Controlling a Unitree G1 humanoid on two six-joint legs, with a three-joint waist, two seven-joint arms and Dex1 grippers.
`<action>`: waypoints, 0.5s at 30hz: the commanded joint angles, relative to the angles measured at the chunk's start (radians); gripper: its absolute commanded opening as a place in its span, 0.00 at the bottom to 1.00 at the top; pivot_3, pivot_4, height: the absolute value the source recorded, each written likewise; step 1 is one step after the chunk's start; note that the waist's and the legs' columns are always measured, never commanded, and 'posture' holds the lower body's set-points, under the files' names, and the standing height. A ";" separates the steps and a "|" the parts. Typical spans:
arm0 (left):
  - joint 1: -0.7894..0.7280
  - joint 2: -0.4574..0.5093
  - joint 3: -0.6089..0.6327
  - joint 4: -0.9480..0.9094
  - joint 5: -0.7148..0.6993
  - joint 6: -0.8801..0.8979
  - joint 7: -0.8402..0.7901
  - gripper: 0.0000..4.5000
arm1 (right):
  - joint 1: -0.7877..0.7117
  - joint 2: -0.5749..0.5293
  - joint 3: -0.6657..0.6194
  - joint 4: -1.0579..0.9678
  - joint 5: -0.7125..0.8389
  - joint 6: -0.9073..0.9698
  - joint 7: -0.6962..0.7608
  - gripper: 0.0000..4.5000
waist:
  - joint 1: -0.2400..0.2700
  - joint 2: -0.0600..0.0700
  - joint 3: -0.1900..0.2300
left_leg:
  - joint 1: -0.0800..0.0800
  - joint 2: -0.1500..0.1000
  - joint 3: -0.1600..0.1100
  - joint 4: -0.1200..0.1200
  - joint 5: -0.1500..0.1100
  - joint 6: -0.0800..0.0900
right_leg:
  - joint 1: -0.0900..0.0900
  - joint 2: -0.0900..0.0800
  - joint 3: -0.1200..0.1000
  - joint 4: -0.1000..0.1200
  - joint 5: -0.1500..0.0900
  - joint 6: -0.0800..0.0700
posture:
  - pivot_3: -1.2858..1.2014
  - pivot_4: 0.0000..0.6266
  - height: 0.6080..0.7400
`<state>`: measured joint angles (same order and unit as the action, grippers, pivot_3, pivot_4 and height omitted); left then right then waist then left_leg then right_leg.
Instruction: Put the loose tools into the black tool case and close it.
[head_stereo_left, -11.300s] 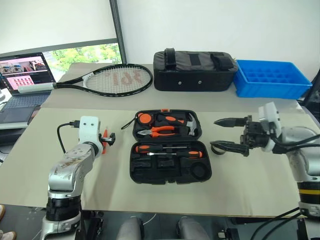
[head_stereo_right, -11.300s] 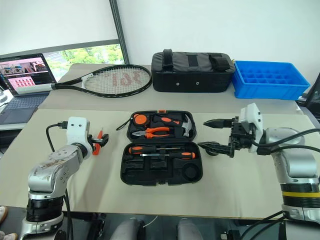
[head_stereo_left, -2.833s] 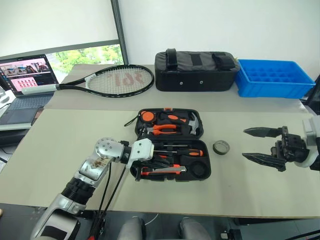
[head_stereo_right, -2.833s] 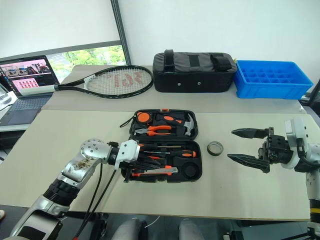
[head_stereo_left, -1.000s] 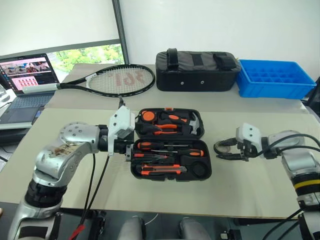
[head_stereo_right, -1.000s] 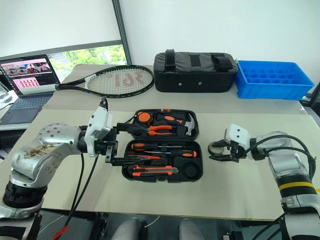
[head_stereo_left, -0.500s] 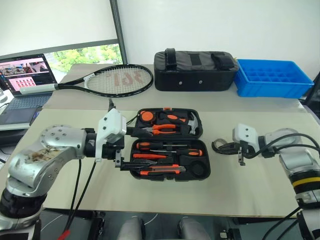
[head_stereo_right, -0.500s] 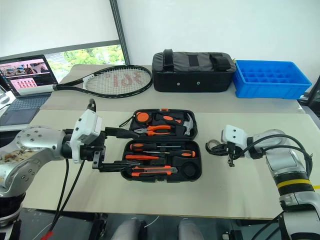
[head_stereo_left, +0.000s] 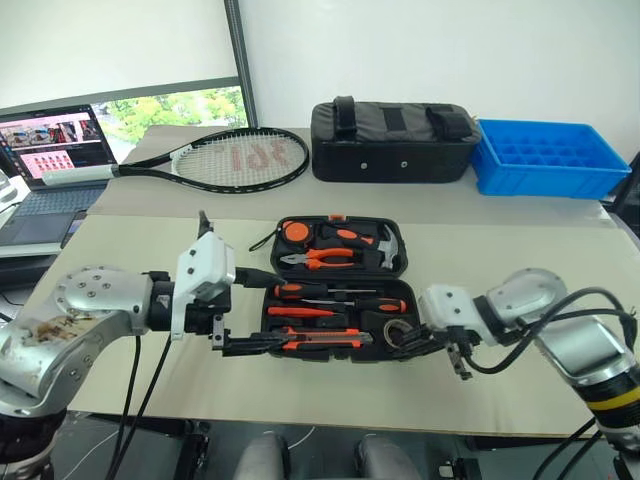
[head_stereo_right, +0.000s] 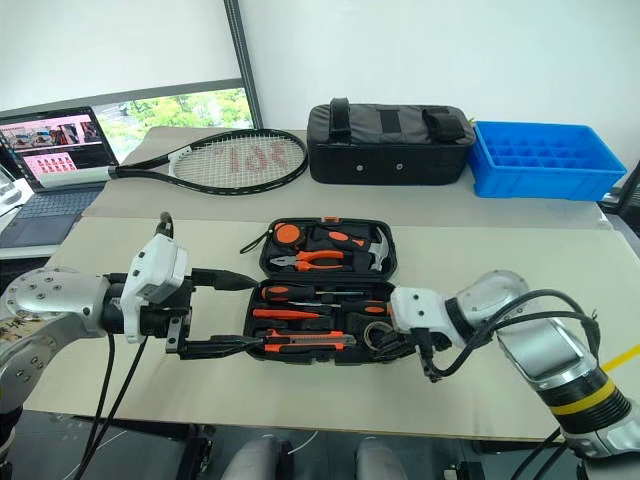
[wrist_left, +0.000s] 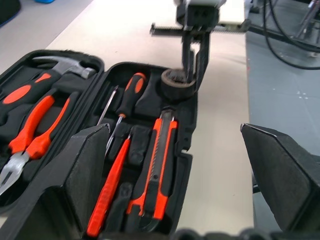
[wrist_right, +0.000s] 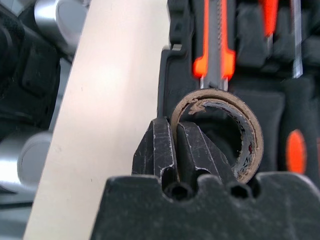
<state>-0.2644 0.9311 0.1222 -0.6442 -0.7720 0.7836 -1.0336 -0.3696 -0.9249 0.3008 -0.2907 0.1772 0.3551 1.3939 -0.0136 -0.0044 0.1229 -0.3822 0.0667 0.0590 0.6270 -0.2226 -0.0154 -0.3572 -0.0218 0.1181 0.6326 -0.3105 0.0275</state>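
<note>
Right gripper (wrist_right: 175, 145): we see it clenched on the tape roll (wrist_right: 220, 132) wall, over the black tool case (head_stereo_left: 335, 325) corner.
Left gripper (head_stereo_right: 225, 312): fingers spread wide, holding nothing, beside the case.
Writing: we read none.

You have bright, even daylight across the table (head_stereo_left: 130, 250), coming from the window (head_stereo_left: 180, 105) at the far left, where green trees show outside. Shadows are soft and short, lying close under the black tool case (head_stereo_left: 335, 300) and beneath the arms. The white wall behind reads flat, without glare. Both eye views are sharp, with slight bowing toward the edges. In the left wrist view your left hand (wrist_left: 185, 175) is close and blurred, its fingers (wrist_left: 280, 170) soft dark masses. In the right wrist view the tape roll (wrist_right: 220, 132) is fairly crisp while the background smears.
</note>
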 joint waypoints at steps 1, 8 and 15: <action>-0.014 0.014 0.021 -0.034 -0.025 -0.009 0.008 1.00 | -0.016 -0.010 -0.008 -0.011 -0.013 -0.015 -0.005 0.09 | 0.000 0.000 0.000 | 0.000 0.000 0.000 0.000 0.000 0.000 | 0.000 0.000 0.000 0.000 0.000 0.000 | 0.52 0.24 0.76; -0.006 0.022 0.022 -0.030 -0.032 -0.015 0.006 1.00 | -0.055 0.003 -0.056 -0.036 0.059 0.050 -0.004 0.59 | -0.002 0.000 0.000 | 0.000 0.000 0.000 0.000 0.000 0.000 | 0.000 0.000 0.000 0.000 0.000 0.000 | 0.52 0.24 0.76; 0.019 -0.082 0.022 0.125 0.076 -0.113 0.109 1.00 | -0.221 0.103 -0.167 0.245 0.102 0.093 -0.129 0.98 | -0.004 -0.001 0.000 | 0.001 0.000 0.000 0.000 0.000 0.000 | 0.001 0.000 0.000 0.000 0.000 -0.001 | 0.52 0.24 0.76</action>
<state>-0.2474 0.8767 0.1317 -0.5795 -0.7451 0.7212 -0.9819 -0.5499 -0.8469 0.1945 -0.1355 0.2609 0.4456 1.3231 -0.0173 -0.0052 0.1233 -0.3793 0.0666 0.0594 0.6274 -0.2226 -0.0154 -0.3552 -0.0218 0.1189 0.6332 -0.3102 0.0267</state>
